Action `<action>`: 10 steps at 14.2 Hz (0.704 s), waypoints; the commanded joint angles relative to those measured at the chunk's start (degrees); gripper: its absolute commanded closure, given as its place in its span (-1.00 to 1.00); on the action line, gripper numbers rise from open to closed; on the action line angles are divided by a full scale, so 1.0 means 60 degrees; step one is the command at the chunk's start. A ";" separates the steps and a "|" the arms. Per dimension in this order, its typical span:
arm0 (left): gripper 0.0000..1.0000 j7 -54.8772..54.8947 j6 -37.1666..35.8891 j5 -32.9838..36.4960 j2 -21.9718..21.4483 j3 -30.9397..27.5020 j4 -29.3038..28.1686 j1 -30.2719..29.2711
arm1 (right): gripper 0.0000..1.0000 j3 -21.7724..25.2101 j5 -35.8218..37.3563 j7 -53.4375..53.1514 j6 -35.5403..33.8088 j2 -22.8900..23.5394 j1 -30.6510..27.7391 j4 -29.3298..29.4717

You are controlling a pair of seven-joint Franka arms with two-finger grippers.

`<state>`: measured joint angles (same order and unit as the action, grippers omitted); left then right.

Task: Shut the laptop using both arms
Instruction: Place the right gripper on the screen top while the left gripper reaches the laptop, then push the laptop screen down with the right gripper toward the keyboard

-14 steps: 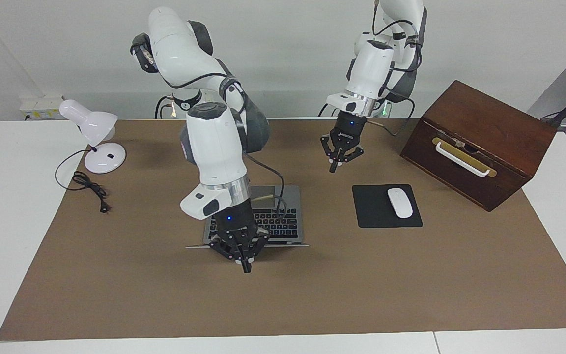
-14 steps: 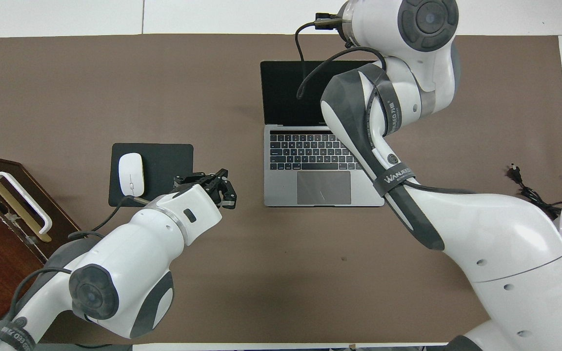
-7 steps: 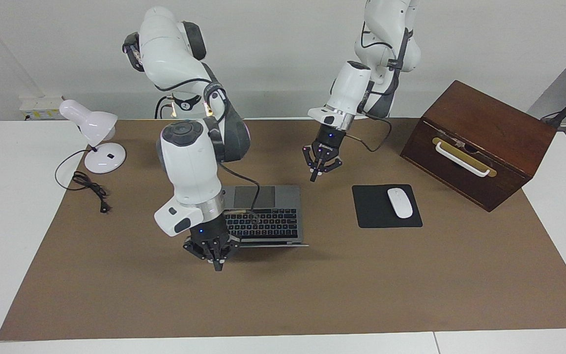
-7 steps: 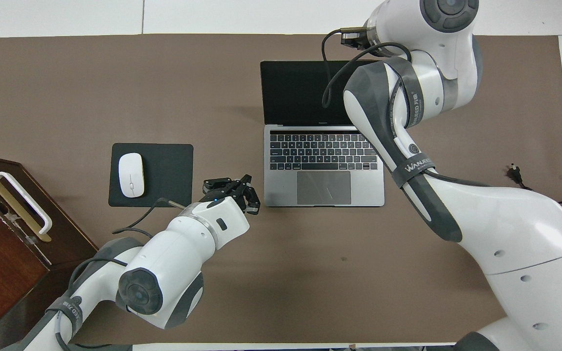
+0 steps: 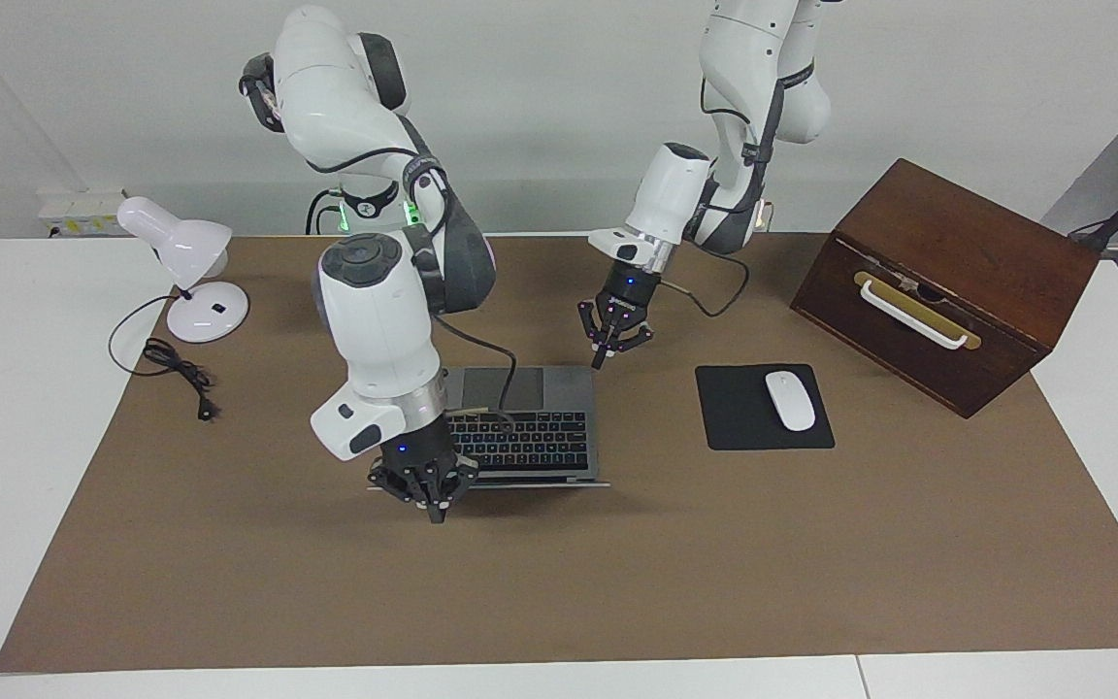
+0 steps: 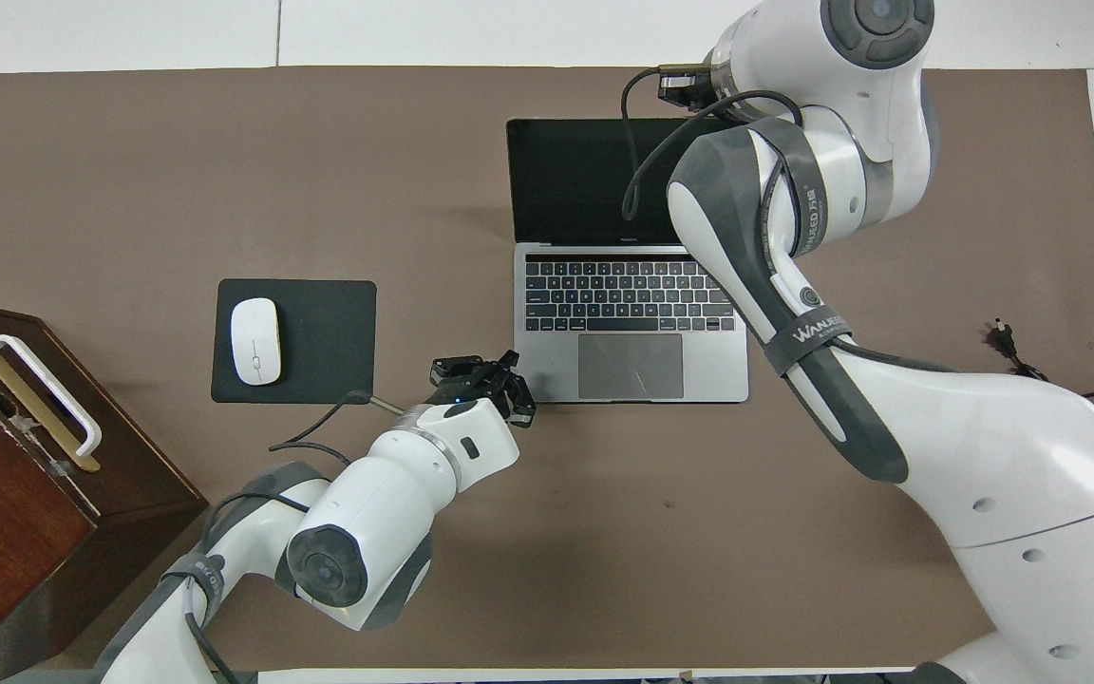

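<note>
Now: laptop 1, open | hand 2: left hand, right hand

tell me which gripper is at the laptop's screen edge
The right gripper, at the laptop's open lid edge; the left gripper hangs by its base corner.

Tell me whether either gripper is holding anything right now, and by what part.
Nothing is held. The left gripper hangs by the laptop corner nearest the robots; the right gripper is at the screen's top edge, contact unclear.
</note>
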<state>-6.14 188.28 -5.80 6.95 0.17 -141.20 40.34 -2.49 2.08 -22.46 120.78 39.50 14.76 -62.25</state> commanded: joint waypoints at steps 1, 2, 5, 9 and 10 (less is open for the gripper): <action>1.00 0.0203 0.0348 -0.0029 0.0453 -0.0176 0.0227 0.0263 | 1.00 -0.0054 -0.0347 0.0081 -0.0484 -0.0313 -0.0102 -0.0376; 1.00 0.0262 0.0348 -0.0015 0.0540 -0.0190 0.0227 0.0307 | 1.00 -0.0054 -0.0347 0.0067 -0.0573 -0.0328 -0.0088 -0.0376; 1.00 0.0670 0.0712 0.0015 0.0862 -0.0190 0.0213 0.0454 | 1.00 -0.0054 -0.0362 0.0081 -0.0574 -0.0416 -0.0102 -0.0391; 1.00 0.0863 0.1809 0.0015 0.1593 -0.0190 0.0154 0.0541 | 1.00 -0.0054 -0.0391 0.0081 -0.0647 -0.0430 -0.0102 -0.0376; 1.00 0.0863 0.1958 0.0015 0.1683 -0.0190 0.0139 0.0585 | 1.00 -0.0054 -0.0391 0.0081 -0.0676 -0.0430 -0.0102 -0.0376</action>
<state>-1.95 195.98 -5.71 14.21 0.11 -140.67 42.09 -2.47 0.96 -22.46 117.57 38.73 14.65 -62.30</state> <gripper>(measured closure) 0.991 0.991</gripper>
